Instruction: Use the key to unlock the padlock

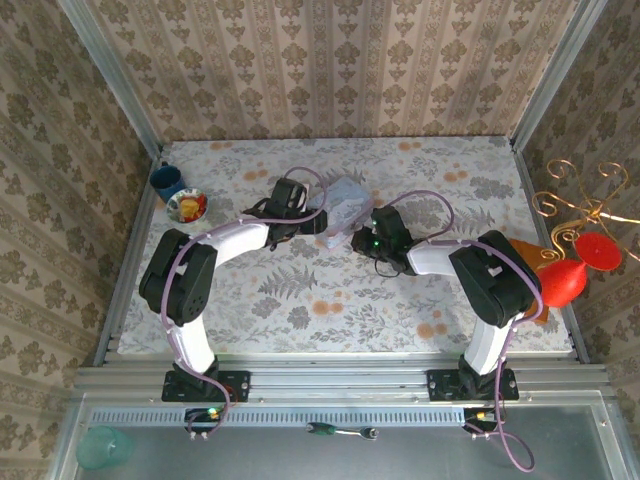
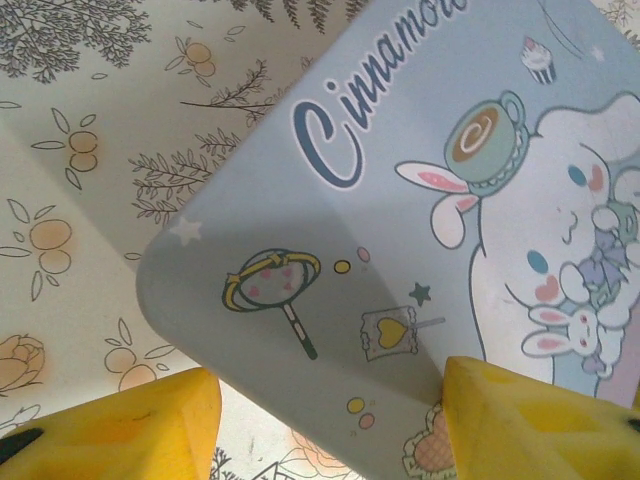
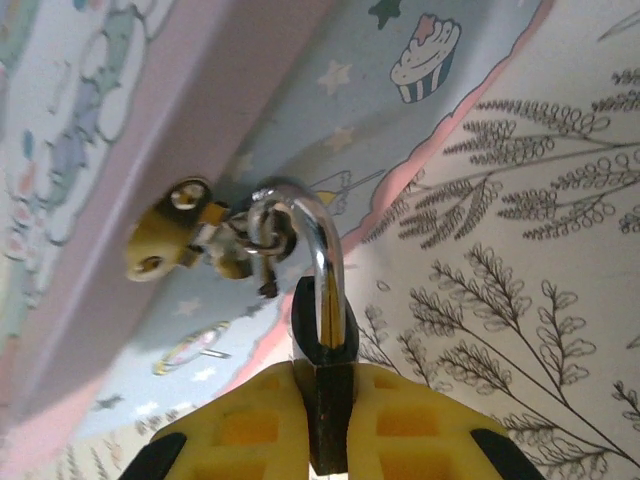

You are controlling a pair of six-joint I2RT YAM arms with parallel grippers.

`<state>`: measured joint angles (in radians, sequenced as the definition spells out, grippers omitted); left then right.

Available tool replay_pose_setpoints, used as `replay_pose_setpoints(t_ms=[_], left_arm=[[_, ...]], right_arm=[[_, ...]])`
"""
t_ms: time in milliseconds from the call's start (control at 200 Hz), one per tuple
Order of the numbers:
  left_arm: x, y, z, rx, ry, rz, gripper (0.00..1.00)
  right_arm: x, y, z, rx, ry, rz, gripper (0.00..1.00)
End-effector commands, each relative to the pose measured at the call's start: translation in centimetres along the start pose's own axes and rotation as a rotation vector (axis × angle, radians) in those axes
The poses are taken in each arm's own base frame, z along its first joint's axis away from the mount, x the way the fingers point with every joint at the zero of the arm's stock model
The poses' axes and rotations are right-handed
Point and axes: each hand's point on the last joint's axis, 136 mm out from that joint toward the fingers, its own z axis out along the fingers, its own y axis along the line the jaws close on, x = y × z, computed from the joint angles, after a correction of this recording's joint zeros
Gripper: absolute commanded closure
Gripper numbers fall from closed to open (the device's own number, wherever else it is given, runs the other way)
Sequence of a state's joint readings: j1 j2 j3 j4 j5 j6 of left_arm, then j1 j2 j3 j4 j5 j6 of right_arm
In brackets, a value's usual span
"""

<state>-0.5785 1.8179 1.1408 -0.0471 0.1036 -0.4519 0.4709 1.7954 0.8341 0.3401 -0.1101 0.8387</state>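
Right wrist: your right gripper (image 3: 322,400) pinched the padlock (image 3: 322,345) body.
Left gripper (image 2: 325,400): jaws stood half-spread astride the box (image 2: 400,200) corner; grip unclear.
Technique: you needed the padlock steady, keyhole exposed.

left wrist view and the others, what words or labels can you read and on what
"Cinnamor" in dark blue script on the plastic box lid, left wrist view; the word runs off the top edge.
Right wrist view: no lettering shows on the padlock or the box side.
Top external view: any text is too small to read.
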Motion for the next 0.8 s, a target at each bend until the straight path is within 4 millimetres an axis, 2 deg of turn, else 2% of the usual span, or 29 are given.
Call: replay_pose_setpoints(t_ms=[0, 270, 355, 570, 795], left_arm=[[7.1, 2.8, 1.0, -0.099, 0.22, 0.019, 0.4], [7.0, 2.9, 0.7, -0.103, 0.212, 0.021, 0.4], [6.8, 3.0, 0.5, -0.106, 0.204, 0.02, 0.4], [6.6, 3.5, 0.3, -0.114, 0.195, 0.01, 0.4], [6.6, 3.5, 0.4, -0.114, 0.198, 0.007, 0.4]], right_arm=[[-3.6, 2.8, -0.7, -0.122, -0.135, 0.117, 1.0], [-4.7, 2.3, -0.4, -0.093, -0.164, 0.19, 1.0], [-4.7, 1.2, -0.6, -0.031, -0.161, 0.187, 1.0], [-4.5, -1.3, -1.5, 0.162, -0.108, 0.056, 1.0], [-3.9, -2.5, -0.5, 0.214, -0.043, -0.042, 1.0]])
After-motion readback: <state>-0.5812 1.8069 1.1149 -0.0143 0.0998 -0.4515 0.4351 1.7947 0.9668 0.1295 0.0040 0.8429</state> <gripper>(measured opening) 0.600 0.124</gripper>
